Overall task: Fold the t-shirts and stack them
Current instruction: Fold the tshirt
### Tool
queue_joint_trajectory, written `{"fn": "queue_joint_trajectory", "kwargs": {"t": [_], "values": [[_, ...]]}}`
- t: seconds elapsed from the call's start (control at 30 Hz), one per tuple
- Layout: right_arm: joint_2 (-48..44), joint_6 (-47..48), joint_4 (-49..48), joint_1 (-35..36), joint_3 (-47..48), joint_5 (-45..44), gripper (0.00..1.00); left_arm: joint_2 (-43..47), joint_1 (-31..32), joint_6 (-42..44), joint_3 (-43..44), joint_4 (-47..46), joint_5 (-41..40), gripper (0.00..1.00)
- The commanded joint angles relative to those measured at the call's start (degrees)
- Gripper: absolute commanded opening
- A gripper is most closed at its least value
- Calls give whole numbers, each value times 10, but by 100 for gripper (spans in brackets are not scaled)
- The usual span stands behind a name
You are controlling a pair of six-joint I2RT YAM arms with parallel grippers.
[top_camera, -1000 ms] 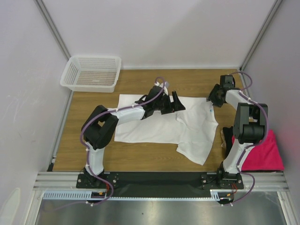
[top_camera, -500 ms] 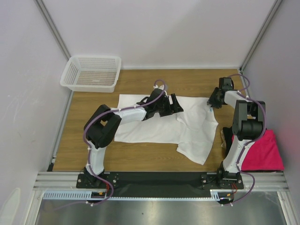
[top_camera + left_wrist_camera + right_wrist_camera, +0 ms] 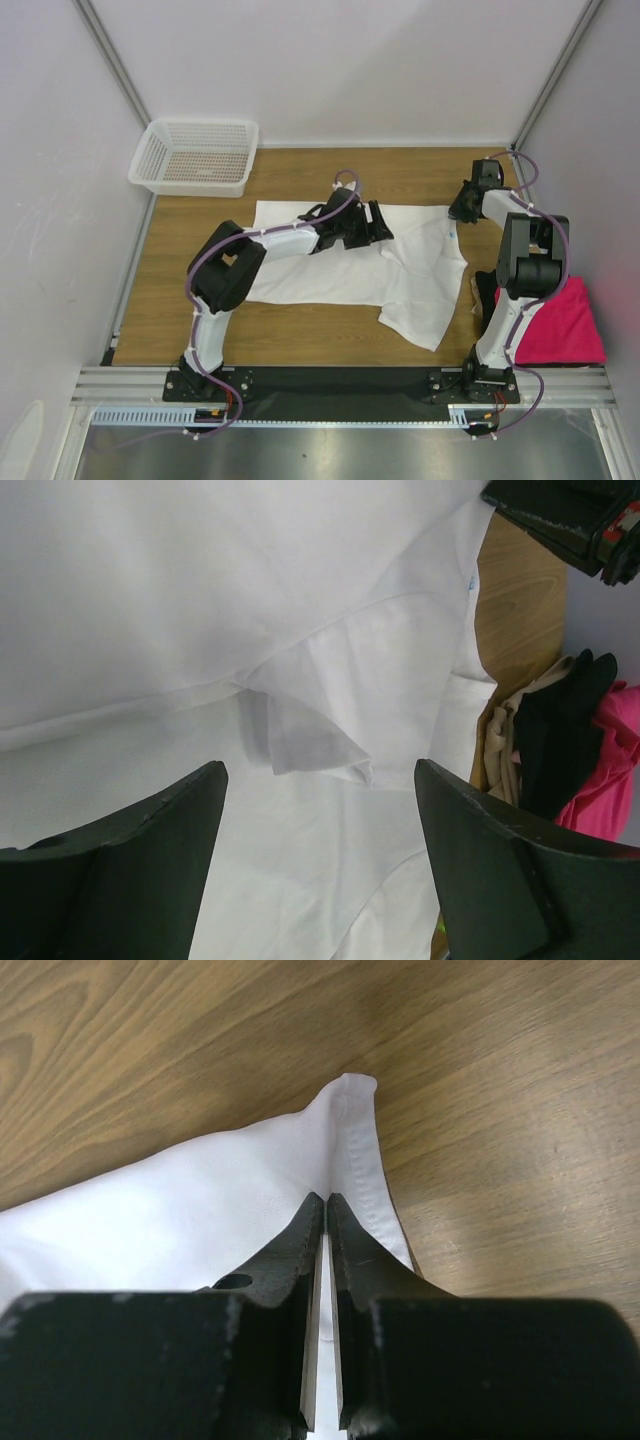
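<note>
Near edge, R side: the magenta-pink t-shirt (image 3: 570, 325) lies flat, w/ the black t-shirt (image 3: 560, 730) bunched against its table-side edge (some beige cloth (image 3: 503, 742) sits there too, can't tell what it is). Further in, on the table (image 3: 200, 310), the white t-shirt (image 3: 340, 275) is spread across the wood. Its R part is rumpled and trails toward the near edge. One small flap is folded over, seen in the L wrist view. The left gripper (image 3: 318, 780) hangs over the shirt's upper middle, fingers wide apart w/ nothing between them. Whether the tips touch the cloth isn't clear. Farther back on the R, the right gripper (image 3: 326, 1200) is pinched together on the white t-shirt's stitched edge at its far R corner, w/ cloth caught between the fingers. A tiny blue tag (image 3: 470, 578) shows near that corner. Far L corner: the white mesh basket (image 3: 195, 187), well apart from the shirt.
</note>
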State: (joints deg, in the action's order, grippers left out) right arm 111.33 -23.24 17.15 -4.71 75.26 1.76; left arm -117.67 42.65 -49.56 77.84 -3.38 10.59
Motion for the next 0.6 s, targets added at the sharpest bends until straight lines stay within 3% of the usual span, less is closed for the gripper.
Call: {"fn": "queue_joint_trajectory", "kwargs": {"t": [0.0,0.17,0.57], "values": [[9,8,-11,-7,20,-1,8,-16,6,-9,54,18,-27,81],[7,7,-18,-7,13,6,10,-49,11,-23,121,99,-51,74],[13,7,-17,-7,16,12,11,-64,26,-39,126,141,-49,71]]}}
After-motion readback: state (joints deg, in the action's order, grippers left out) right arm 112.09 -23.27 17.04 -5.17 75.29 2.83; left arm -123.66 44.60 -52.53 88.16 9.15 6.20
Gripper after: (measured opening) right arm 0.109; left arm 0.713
